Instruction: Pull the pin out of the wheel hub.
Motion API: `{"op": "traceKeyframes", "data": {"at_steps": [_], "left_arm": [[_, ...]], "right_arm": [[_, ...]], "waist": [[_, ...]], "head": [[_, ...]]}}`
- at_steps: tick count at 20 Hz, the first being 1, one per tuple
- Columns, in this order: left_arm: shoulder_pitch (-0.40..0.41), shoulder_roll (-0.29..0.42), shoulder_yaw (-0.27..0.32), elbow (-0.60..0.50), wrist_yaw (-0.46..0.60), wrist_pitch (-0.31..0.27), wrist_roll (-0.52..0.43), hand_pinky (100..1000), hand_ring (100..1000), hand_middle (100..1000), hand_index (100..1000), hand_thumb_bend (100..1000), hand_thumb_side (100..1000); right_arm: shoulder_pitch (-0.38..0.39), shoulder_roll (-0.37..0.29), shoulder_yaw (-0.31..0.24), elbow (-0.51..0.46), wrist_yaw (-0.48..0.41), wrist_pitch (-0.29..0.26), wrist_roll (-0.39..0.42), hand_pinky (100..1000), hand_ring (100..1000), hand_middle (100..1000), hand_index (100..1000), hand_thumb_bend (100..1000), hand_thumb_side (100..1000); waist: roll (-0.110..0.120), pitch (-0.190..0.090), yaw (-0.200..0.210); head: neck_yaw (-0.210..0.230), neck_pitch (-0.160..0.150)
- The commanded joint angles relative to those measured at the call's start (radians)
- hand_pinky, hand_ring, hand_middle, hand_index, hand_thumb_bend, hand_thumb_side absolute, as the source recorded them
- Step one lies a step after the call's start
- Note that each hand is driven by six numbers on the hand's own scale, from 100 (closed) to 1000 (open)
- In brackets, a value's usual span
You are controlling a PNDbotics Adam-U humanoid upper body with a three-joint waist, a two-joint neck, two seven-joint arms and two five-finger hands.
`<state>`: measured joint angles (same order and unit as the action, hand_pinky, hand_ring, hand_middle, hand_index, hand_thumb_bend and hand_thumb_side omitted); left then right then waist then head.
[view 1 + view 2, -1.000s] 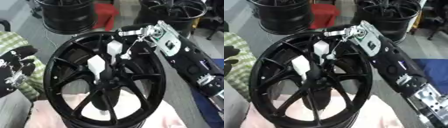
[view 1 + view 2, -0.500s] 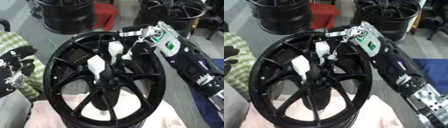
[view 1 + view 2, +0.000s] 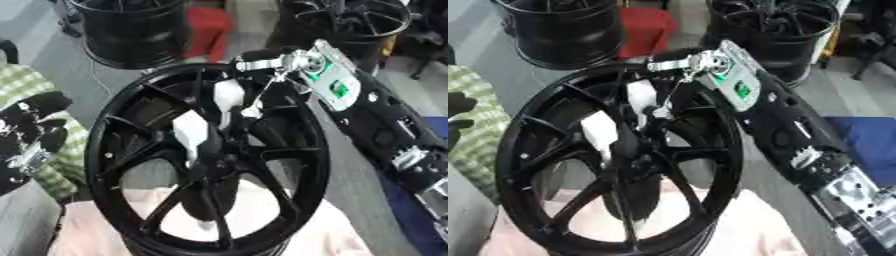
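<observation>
We see a large black wheel hub (image 3: 140,150) lying face up in the middle of both views, its spokes running out from a dark centre to the rim, its lower edge resting on a pale pink cloth (image 3: 324,235). Behind it, further black rims (image 3: 131,30) stand on the grey floor, with a red object (image 3: 210,22) between them.

Our right arm (image 3: 385,130) comes in from the lower right as a long black limb with silver joints and a green-and-white panel near the wrist. Our right hand (image 3: 229,97) reaches over the upper rim into the hub; its silver fingers (image 3: 190,131) point down among the spokes towards the centre. We cannot tell whether those fingers are closed round anything, since they blur against the black spokes.

Our left hand (image 3: 31,130) shows at the left edge of the left eye view, black, in front of a green checked cloth (image 3: 26,85); its fingers look relaxed and hold nothing.

The pin we cannot pick out with certainty; a dark shaft (image 3: 206,205) hangs from the hub's centre down to the lower spokes, ending in a small pale tip, and this may be it.
</observation>
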<state>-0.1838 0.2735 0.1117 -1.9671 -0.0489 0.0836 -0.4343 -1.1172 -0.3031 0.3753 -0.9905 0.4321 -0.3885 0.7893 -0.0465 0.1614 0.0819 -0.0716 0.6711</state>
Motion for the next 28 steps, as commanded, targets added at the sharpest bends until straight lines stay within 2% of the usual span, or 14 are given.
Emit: {"op": "traceKeyframes", "data": {"at_steps": [1, 8, 21, 27, 28], "left_arm": [[-0.009, 0.012, 0.0, -0.018, 0.004, -0.001, -0.003, 902, 949, 825, 909, 400, 546], [-0.007, 0.013, 0.0, -0.016, 0.005, 0.001, -0.004, 902, 950, 825, 910, 399, 547], [0.005, 0.019, 0.002, -0.014, 0.004, 0.007, -0.004, 902, 952, 827, 910, 396, 548], [0.016, 0.024, 0.009, -0.01, 0.0, 0.008, 0.002, 902, 953, 827, 910, 395, 547], [0.018, 0.025, 0.01, -0.01, 0.0, 0.009, 0.004, 902, 953, 828, 910, 395, 547]], "right_arm": [[-0.034, -0.014, -0.018, -0.026, -0.02, -0.059, 0.044, 504, 486, 316, 519, 100, 190], [-0.052, -0.026, -0.04, -0.042, -0.053, -0.034, 0.008, 487, 476, 290, 497, 100, 200], [-0.104, -0.117, -0.122, -0.084, -0.159, 0.042, -0.07, 470, 471, 283, 494, 100, 226], [-0.07, -0.205, -0.142, -0.143, -0.219, 0.055, -0.096, 476, 478, 288, 499, 100, 236], [-0.055, -0.231, -0.147, -0.162, -0.234, 0.058, -0.103, 480, 483, 292, 501, 100, 206]], "waist": [[0.004, -0.015, 0.0], [0.002, -0.02, -0.001], [-0.011, -0.035, -0.018], [-0.014, -0.047, -0.038], [-0.014, -0.049, -0.043]], "head": [[-0.006, -0.004], [-0.009, 0.004], [-0.005, 0.027], [0.006, 0.036], [0.009, 0.038]]}}
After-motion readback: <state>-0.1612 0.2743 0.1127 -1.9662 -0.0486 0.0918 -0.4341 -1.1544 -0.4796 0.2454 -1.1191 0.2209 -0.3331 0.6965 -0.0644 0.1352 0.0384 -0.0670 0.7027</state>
